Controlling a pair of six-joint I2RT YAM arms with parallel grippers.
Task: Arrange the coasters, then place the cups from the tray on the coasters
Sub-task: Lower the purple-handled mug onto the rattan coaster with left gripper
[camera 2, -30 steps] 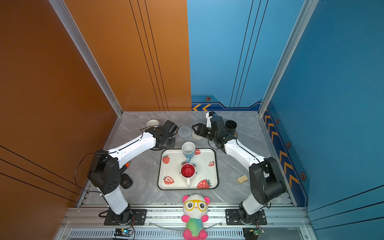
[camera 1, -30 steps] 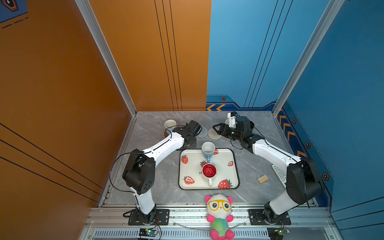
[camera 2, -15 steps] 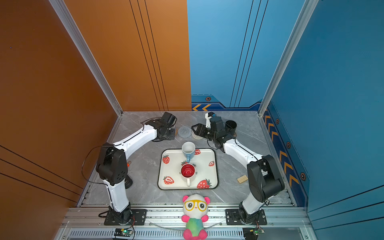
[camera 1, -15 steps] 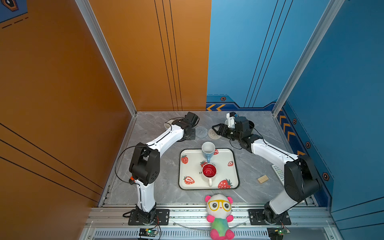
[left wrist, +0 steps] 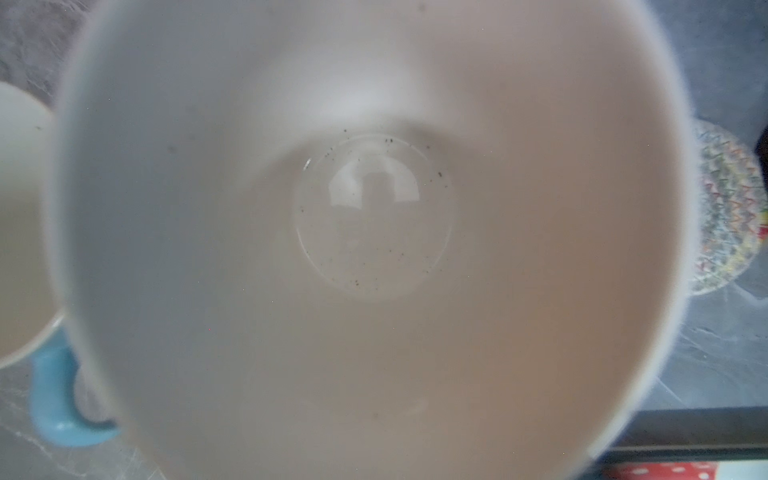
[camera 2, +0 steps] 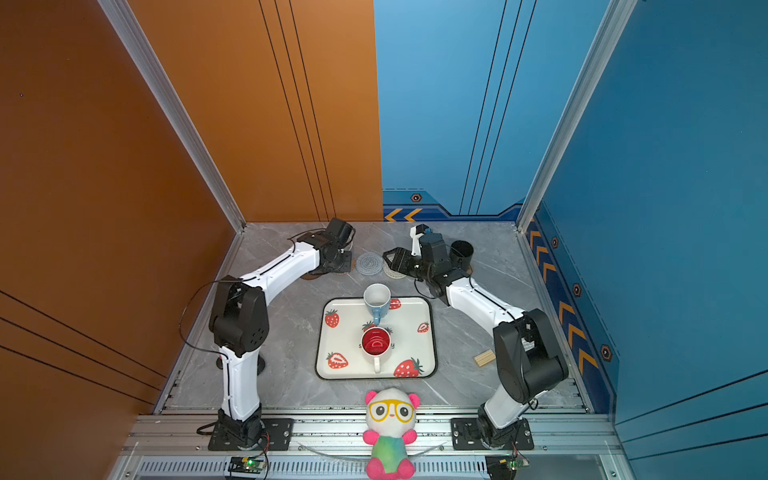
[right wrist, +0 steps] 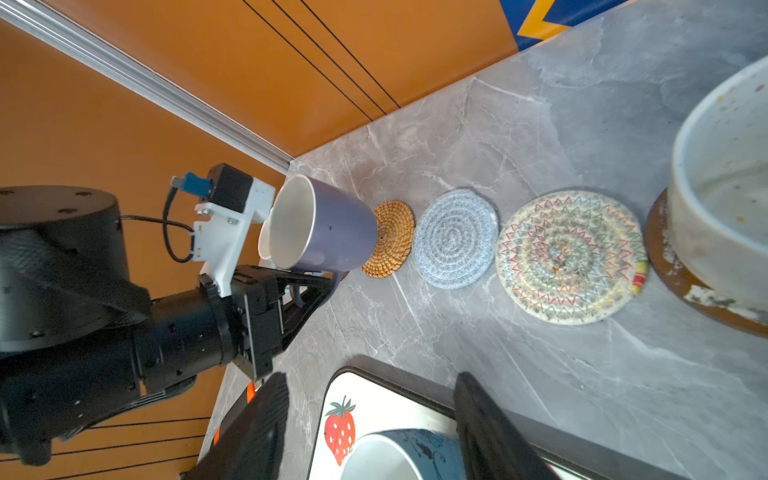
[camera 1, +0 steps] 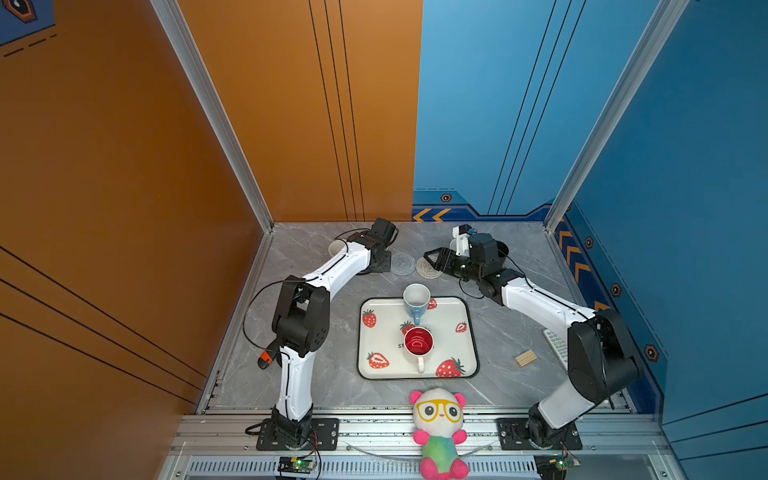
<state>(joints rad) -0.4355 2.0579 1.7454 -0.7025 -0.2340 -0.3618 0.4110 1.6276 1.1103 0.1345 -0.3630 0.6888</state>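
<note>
Holding lavender mug (right wrist: 332,224) by handle in closed left tool (right wrist: 318,284), tilted at edge of rattan coaster (right wrist: 392,241), far side of bench (right wrist: 540,124); right tool (camera 1: 432,261) agape, empty. Next: level, lower, release.

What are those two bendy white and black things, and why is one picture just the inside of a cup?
They are two robot arms fixed at the front of the grey table, each ending in a two-finger gripper. Two pictures look down on everything from above; the other two come from small cameras on the arms' wrists. The left gripper is shut on the handle of the lavender mug, so its camera stares into that mug. The right gripper is open and holds nothing. On the table lie a woven rattan coaster, a grey-blue coaster and a beige coaster. A speckled mug stands on a brown coaster. On the strawberry tray stand a light blue mug and a mug that is red inside. A plush panda sits at the front.
</note>
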